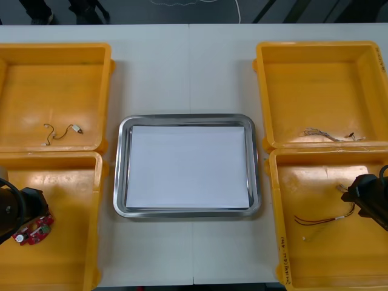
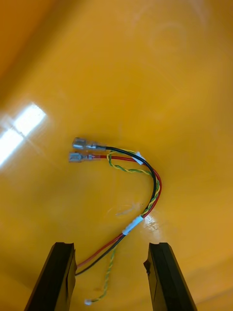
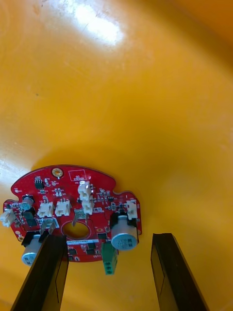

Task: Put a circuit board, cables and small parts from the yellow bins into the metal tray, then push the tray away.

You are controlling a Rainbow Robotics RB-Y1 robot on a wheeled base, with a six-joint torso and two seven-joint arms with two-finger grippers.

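Circuit board (image 3: 73, 214) lay in near-left bin (image 1: 60, 182), left gripper (image 3: 108, 240) jaws apart; cable (image 2: 145, 194) in near-right bin (image 1: 315, 254), right gripper (image 2: 111, 247) jaws apart. Wrist view revealed cable's metal terminals (image 2: 77, 150).

From my seat, the yellow bin (image 3: 145, 97) under my left gripper (image 3: 110, 239) is smooth, glossy plastic with lamp glare bouncing off it. The round red circuit board (image 3: 63, 194) by its matt black fingers (image 3: 46, 277) looks lacquered, with white plastic sockets (image 3: 46, 209) and dull metal cans (image 3: 124, 238). Ahead of my right gripper (image 2: 111, 245), the red and yellow cable (image 2: 133, 225) has slick plastic sheathing and clear-sleeved metal terminals (image 2: 77, 144). The metal tray (image 1: 120, 170) has a polished rim and a matt white, papery inside.
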